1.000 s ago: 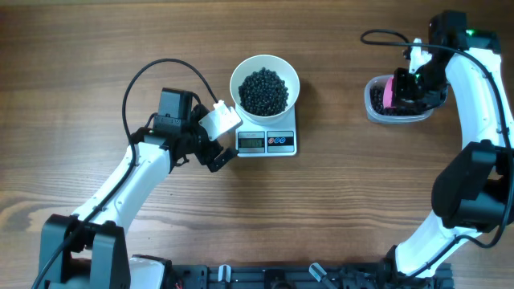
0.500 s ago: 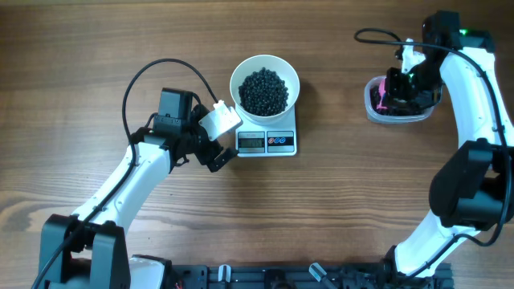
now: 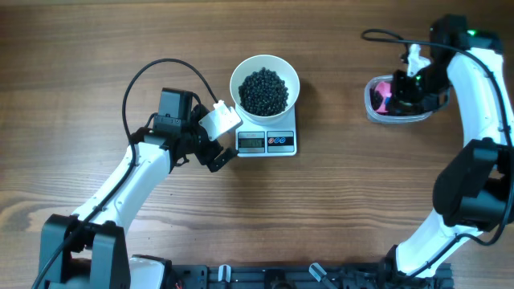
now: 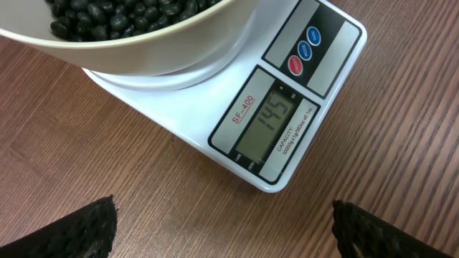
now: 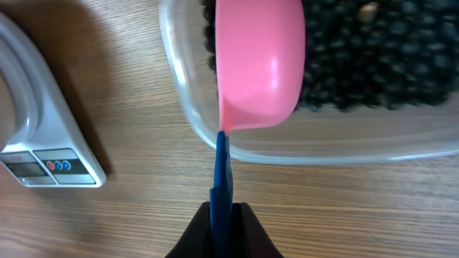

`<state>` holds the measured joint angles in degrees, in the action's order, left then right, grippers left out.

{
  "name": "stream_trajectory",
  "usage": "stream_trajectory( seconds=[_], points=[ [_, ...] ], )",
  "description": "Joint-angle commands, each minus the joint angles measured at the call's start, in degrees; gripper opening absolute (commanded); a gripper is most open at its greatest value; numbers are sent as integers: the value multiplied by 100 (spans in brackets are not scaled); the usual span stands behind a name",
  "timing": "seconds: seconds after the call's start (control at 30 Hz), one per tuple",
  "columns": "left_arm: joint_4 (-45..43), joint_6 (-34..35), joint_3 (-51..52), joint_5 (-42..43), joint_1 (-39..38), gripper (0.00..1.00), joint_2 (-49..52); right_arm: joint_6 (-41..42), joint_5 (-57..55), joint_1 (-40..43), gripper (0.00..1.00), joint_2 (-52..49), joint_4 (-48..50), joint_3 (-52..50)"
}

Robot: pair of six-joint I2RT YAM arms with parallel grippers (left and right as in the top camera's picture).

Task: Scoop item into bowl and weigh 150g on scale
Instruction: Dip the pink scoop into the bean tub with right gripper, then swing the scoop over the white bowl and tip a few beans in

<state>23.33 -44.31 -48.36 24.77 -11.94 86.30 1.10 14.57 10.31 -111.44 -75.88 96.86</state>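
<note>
From overhead, the bowl [image 3: 265,74] sits on the scale [image 3: 267,142] near the middle of the tabletop [image 3: 337,209], with a dark heap of beans [image 3: 264,91] inside it. The left gripper [image 3: 227,138] hovers just left of the scale, jaws spread wide and holding nothing. At the far right, the right gripper [image 3: 404,87] is over a clear tub [image 3: 376,108], holding a pink scoop [image 3: 384,90] above the beans in it.

In the left wrist view, the scale's [image 4: 179,122] grey display [image 4: 276,118] reads 145, with one red and two blue buttons [image 4: 305,51] beside it. The bowl [image 4: 143,57] stands on the scale's platform, and beans [image 4: 122,14] show above its rim. The left gripper [image 4: 222,215] has its two dark fingertips [image 4: 79,229] at the frame's lower corners, far apart, above bare tabletop [image 4: 401,129] and touching nothing.

In the right wrist view, the right gripper [image 5: 222,229] is clamped on the scoop's thin blue handle [image 5: 221,172]. The pink scoop [image 5: 258,64] is above the tub's near wall [image 5: 301,147], its back facing the camera, so I cannot tell whether it holds any beans. More beans [image 5: 373,64] fill the tub behind it. A corner of the scale [image 5: 43,154] shows at the left edge.
</note>
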Motion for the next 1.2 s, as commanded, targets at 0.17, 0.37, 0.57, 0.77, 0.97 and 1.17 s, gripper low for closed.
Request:
stream_trajectory(
  seconds=[0.17,0.37,0.57,0.77,0.97,1.17],
  points=[
    [0,-48,48,70,33,100,42,-883,1421,927,4,-85,-20,-17],
    [0,-48,48,68,33,100,42,-1320,2295,1307,4,-24,-26,-4],
    [0,-48,48,68,33,100,42,-1377,2802,1340,4,192,-28,168],
    [0,-48,48,68,33,100,42,-1154,3228,1110,4,466,2,332],
    [2,-48,48,68,33,100,42,-728,3224,197,4,468,389,358],
    [2,-48,48,68,33,100,42,-188,3195,-811,4,468,1178,358]
  ],
)
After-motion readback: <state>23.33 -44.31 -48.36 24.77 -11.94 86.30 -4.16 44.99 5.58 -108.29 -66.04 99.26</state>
